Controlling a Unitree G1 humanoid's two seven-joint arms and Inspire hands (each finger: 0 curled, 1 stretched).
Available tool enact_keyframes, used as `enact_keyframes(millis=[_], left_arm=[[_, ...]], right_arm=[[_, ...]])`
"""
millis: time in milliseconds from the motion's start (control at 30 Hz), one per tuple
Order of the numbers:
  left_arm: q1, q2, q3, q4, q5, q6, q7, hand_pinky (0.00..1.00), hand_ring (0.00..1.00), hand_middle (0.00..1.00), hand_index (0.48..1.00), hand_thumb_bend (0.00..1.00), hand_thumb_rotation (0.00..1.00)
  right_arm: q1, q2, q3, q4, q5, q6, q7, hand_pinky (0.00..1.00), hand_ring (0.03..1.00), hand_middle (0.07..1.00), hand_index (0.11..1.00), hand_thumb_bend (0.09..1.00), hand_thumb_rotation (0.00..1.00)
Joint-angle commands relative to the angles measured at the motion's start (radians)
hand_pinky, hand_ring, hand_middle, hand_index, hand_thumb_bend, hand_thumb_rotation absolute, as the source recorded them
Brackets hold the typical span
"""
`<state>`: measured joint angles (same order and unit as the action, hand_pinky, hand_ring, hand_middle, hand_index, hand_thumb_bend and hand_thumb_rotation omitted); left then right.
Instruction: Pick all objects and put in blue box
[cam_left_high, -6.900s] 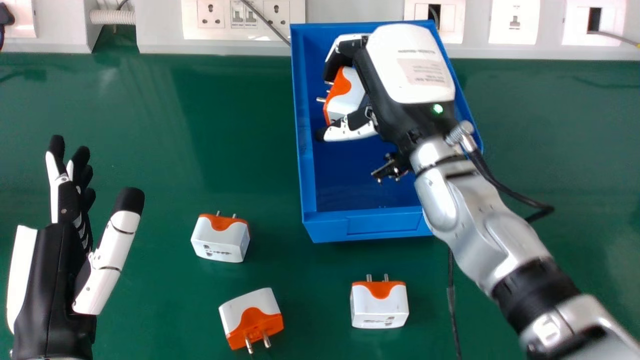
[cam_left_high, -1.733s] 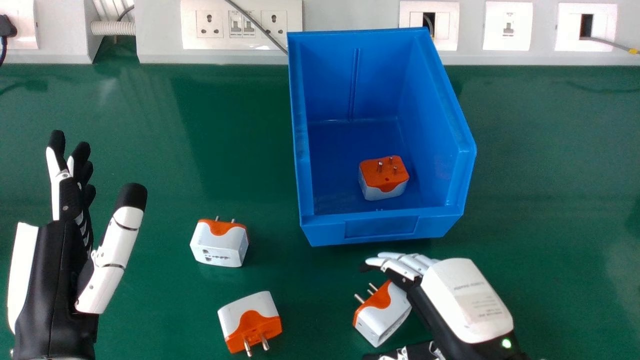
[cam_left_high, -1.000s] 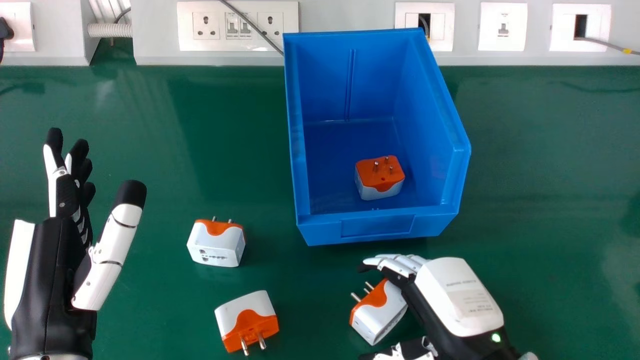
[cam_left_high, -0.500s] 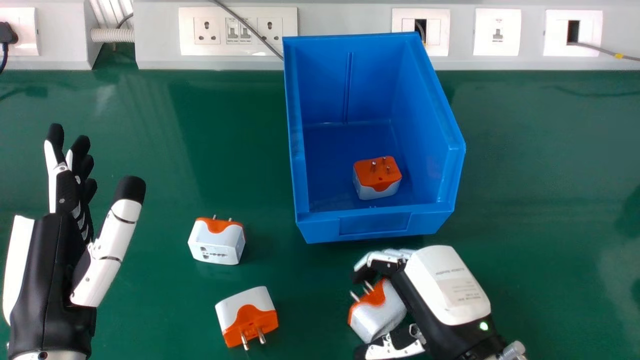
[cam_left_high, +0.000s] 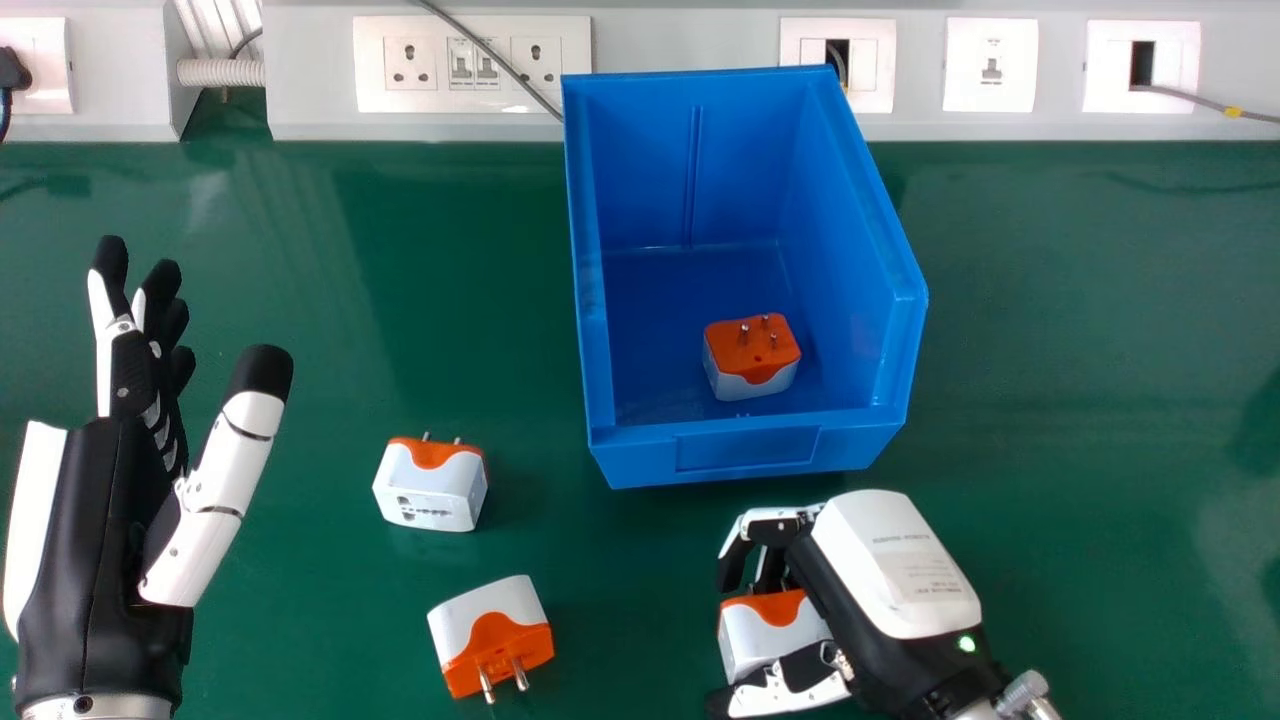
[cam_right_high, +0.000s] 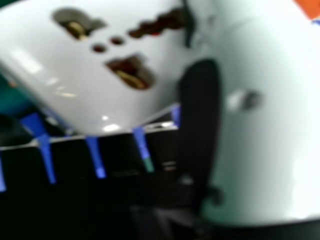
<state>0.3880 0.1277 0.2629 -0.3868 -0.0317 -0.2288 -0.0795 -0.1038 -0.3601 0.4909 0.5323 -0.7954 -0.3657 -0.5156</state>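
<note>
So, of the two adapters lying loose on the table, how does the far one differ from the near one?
The far adapter points its pins away from the robot; the near adapter points its pins toward it. The far adapter turns its socket holes to the head camera, the near adapter its orange pin end. Both are white and orange, and both lie outside the blue box.
</note>
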Motion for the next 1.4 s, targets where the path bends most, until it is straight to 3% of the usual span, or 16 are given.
enact_keyframes(millis=[0,100,233,467,733,800,900,1000,1133,1233,1367], left_arm=[[-0.007,0.006,0.009,-0.015,-0.008,-0.016,0.002,1.0,1.0,1.0,1.0,0.62,0.73],[-0.008,0.007,0.008,-0.015,-0.013,-0.014,-0.001,1.0,1.0,1.0,1.0,0.62,0.72],[-0.004,0.004,0.007,-0.022,0.0,-0.01,0.008,1.0,1.0,1.0,1.0,0.63,0.73],[-0.006,0.007,0.01,-0.016,-0.007,-0.016,0.004,1.0,1.0,1.0,1.0,0.62,0.71],[-0.009,0.008,0.007,-0.013,-0.003,-0.016,0.004,1.0,1.0,1.0,1.0,0.61,0.71],[-0.009,0.009,0.006,-0.013,0.005,-0.018,0.006,1.0,1.0,1.0,1.0,0.61,0.72],[-0.008,0.009,0.005,-0.012,0.004,-0.016,0.005,1.0,1.0,1.0,1.0,0.6,0.72],[-0.009,0.012,0.006,-0.006,0.018,-0.024,0.008,1.0,1.0,1.0,1.0,0.6,0.74],[-0.011,0.009,0.005,-0.009,0.035,-0.015,0.015,1.0,1.0,1.0,1.0,0.65,0.75],[-0.016,0.01,0.005,0.001,0.046,-0.028,0.02,1.0,1.0,1.0,1.0,0.64,0.77],[-0.018,0.009,0.001,0.004,0.053,-0.026,0.023,1.0,1.0,1.0,1.0,0.63,0.77]], right_arm=[[0.023,-0.007,-0.002,0.028,-0.004,0.061,0.049,0.14,0.18,0.245,0.47,0.489,0.15],[0.028,-0.005,-0.005,0.019,-0.001,0.065,0.047,0.14,0.188,0.252,0.47,0.488,0.15],[0.044,-0.003,-0.015,-0.014,0.015,0.077,0.061,0.15,0.205,0.267,0.471,0.487,0.15],[0.116,-0.012,-0.049,-0.178,0.053,0.1,0.108,0.15,0.194,0.254,0.47,0.484,0.16],[0.278,-0.028,-0.127,-0.525,0.084,0.101,0.168,0.07,0.099,0.148,0.469,0.486,0.16],[0.32,-0.029,-0.151,-0.628,0.094,0.109,0.197,0.06,0.086,0.131,0.469,0.487,0.15],[0.363,-0.029,-0.188,-0.753,0.093,0.117,0.231,0.06,0.086,0.134,0.469,0.487,0.15],[0.38,-0.018,-0.219,-0.832,0.089,0.127,0.255,0.06,0.089,0.139,0.469,0.486,0.16],[0.362,0.004,-0.253,-0.891,0.078,0.11,0.245,0.07,0.097,0.153,0.469,0.488,0.16],[0.333,0.022,-0.272,-0.915,0.067,0.099,0.238,0.06,0.089,0.143,0.469,0.489,0.16],[0.24,0.044,-0.285,-0.896,0.059,0.076,0.225,0.06,0.088,0.143,0.469,0.49,0.16]])
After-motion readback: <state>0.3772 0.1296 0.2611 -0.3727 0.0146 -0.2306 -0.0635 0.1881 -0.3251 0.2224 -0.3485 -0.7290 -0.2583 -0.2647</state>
